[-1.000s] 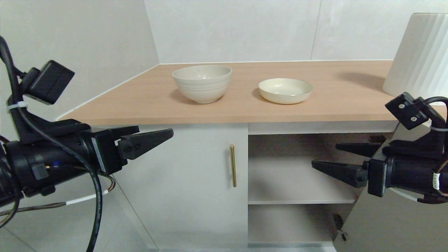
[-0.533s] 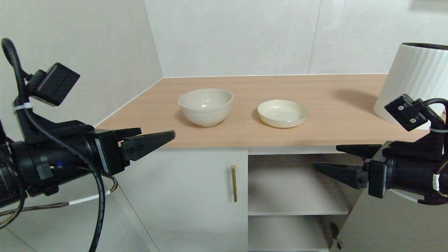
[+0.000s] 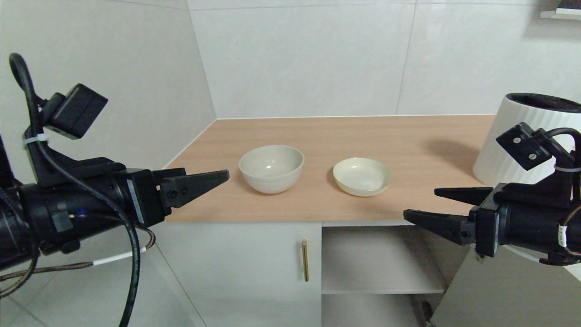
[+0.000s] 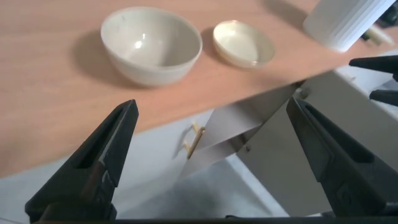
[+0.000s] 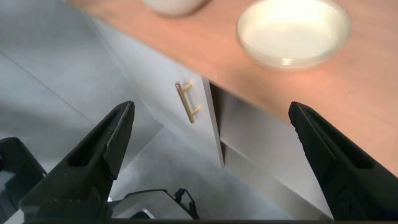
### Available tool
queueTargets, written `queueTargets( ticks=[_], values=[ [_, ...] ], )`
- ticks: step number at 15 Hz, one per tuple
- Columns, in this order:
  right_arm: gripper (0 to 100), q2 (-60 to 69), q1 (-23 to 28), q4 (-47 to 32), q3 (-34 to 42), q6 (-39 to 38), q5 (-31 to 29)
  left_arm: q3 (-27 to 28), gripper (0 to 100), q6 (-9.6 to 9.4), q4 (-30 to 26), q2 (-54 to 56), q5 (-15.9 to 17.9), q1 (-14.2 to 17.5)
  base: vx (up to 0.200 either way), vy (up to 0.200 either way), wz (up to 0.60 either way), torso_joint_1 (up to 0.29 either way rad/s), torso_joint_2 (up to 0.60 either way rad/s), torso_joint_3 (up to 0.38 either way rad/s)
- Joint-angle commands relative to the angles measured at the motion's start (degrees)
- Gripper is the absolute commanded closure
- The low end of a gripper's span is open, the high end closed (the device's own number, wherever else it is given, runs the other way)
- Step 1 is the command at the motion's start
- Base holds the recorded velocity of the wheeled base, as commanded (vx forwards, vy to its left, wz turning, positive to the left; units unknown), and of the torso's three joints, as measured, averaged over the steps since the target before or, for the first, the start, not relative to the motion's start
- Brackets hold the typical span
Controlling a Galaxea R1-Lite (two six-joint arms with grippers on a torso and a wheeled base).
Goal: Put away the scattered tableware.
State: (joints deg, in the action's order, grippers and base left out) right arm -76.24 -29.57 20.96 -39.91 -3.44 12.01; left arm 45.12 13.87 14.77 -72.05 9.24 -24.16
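Jaws of both grippers, released and spread wide. The left gripper [image 3: 205, 173] sits at the left of the head view, its dark fingers level and aimed toward the frame's centre, tips in front of the near-left corner of the wooden countertop [image 3: 317, 136]. The right gripper [image 3: 420, 201] sits at the right of the frame, fingers aimed leftward, one above the other, tips in front of the counter's front edge. In each wrist view the two fingers stand well apart.

Between the two grippers and farther back, at the centre of the frame, the tableware rests on the countertop. The deep bowl [image 3: 271, 168] stands upright, left of centre; the shallow dish [image 3: 362, 176] lies near it, right of centre, the two apart and not touching.

A ribbed white vessel [image 3: 508, 150] stands on the counter at the right edge of the frame, well apart from the dish. Below the counter, in the lower part of the frame, is the cabinet [image 3: 236, 272]. Its left door is shut and carries an upright brass handle [image 3: 305, 261]; its right compartment is open, showing a shelf [image 3: 381, 290]; the open door [image 3: 499, 295] stands at the lower right.
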Motion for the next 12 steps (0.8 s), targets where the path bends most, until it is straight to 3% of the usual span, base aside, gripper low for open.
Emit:
queueTargets(
  ticks=[1,5,7,9,11,12],
  values=[
    [0,-0.22,-0.04,-0.04,0.01,0.01,0.03,0.23,0,0.1,-0.01,-0.29,-0.01,-0.01,0.0,0.0,0.0,0.183,-0.48,-0.3],
    [0,-1.72,0.04,0.67,-0.08,0.01,-0.05,0.41,0,0.1,-0.01,-0.81,-0.01,0.96,0.0,0.0,0.0,0.205,-0.5,-0.305],
    [0,-2.77,1.01,4.62,-0.08,-0.17,-0.32,1.73,0,0.19,-0.01,-1.25,-0.01,2.1,0.0,0.0,0.0,0.095,-0.24,-0.151],
    [0,-5.23,1.27,5.85,-2.01,-0.25,-0.67,5.42,0,1.51,-0.19,-3.89,0.08,3.07,0.0,0.0,0.0,0.039,-0.08,-0.046],
    [0,-12.88,2.68,3.13,-11.94,-0.43,-4.98,12.36,0,5.29,-0.8,-10.04,-0.01,4.21,0.0,0.0,0.0,0.0,0.0,0.0],
    [0,-15.78,2.86,0.23,-16.95,-0.61,-7.61,13.95,0,5.73,-2.65,-11.98,-0.01,4.21,0.0,0.0,0.0,0.0,0.0,0.0]
  ],
)
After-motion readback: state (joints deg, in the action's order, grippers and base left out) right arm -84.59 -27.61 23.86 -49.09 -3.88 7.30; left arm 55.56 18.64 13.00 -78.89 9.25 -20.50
